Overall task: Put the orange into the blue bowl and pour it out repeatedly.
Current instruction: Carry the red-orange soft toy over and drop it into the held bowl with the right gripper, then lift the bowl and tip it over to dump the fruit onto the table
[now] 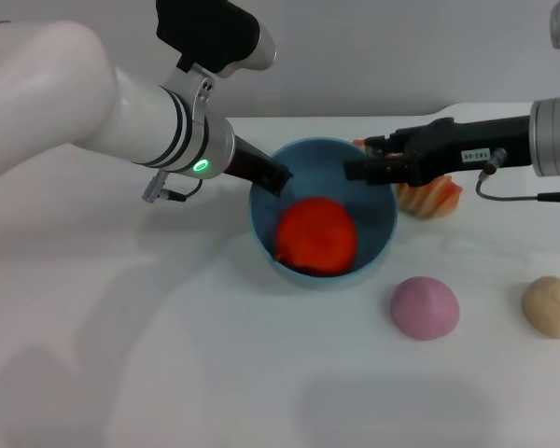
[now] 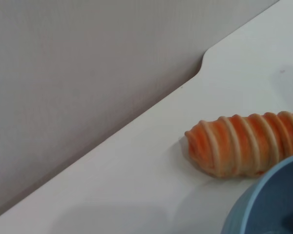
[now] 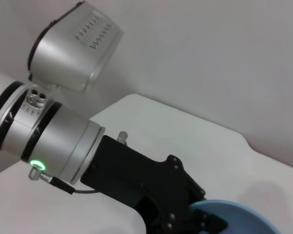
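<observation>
From the head view, the left gripper (image 1: 273,177) reaches in over the far-left rim of the blue bowl (image 1: 378,245), its dark fingertips at the rim and apparently clamped on the wall there, though the exact bite is hard to make out. Opposite it, the right gripper (image 1: 355,170) comes in level from the other side, its tip just over the far-right rim of the bowl; whether its fingers are spread or pressed together, I cannot tell. The orange (image 1: 318,234) sits inside the bowl, below and between the two grippers, closer to the bowl's near wall. Behind the right gripper, partly hidden by it, lies a striped bread loaf (image 1: 436,199). On the white table (image 1: 168,355), near and below the right arm, rest a pink ball (image 1: 425,307) and a tan round lump (image 1: 552,305), well apart from the bowl.

The left wrist view shows none of that arm's own fingers. It shows a curve of the blue bowl's rim (image 2: 266,202) close by, with the striped bread loaf (image 2: 244,144) lying just beyond it on the table (image 2: 112,185), near the table's edge at the wall.

The right wrist view looks across at the left gripper (image 3: 185,214), its black body bearing down on the edge of the blue bowl (image 3: 244,219), a green light glowing on the silver wrist behind it.
</observation>
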`<act>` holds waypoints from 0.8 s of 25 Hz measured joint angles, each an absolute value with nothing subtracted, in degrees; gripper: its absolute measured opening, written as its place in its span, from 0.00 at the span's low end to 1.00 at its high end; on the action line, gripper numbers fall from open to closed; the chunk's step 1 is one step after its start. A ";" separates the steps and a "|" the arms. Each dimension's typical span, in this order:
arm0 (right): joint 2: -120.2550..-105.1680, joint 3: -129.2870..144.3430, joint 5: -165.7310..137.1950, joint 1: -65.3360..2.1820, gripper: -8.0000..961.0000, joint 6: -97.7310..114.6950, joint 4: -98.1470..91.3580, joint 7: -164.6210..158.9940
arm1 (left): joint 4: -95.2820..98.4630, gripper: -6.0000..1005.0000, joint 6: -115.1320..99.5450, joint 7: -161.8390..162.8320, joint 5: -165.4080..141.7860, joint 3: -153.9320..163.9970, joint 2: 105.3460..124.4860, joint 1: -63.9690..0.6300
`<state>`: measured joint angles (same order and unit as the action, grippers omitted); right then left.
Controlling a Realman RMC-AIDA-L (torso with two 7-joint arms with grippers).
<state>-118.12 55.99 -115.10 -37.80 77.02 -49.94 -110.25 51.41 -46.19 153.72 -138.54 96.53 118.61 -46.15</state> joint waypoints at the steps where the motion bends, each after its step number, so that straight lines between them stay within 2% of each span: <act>1: -118.15 55.79 -115.10 -37.61 0.53 76.99 -50.76 -109.93 | 51.39 0.01 -46.05 153.69 -138.57 96.50 118.58 -46.14; 6: -118.98 54.17 -108.79 -33.44 0.56 71.34 -56.53 -99.92 | 51.39 0.01 -44.80 153.39 -138.57 96.80 118.56 -46.09; 11: -118.97 53.76 -89.80 -26.68 0.58 62.01 -56.45 -80.09 | 51.40 0.01 -42.46 153.22 -138.93 97.20 118.57 -45.71; 20: -118.92 53.55 -59.87 -19.08 0.58 56.10 -36.66 -47.60 | 52.93 0.01 -37.10 153.04 -146.09 99.75 118.54 -46.05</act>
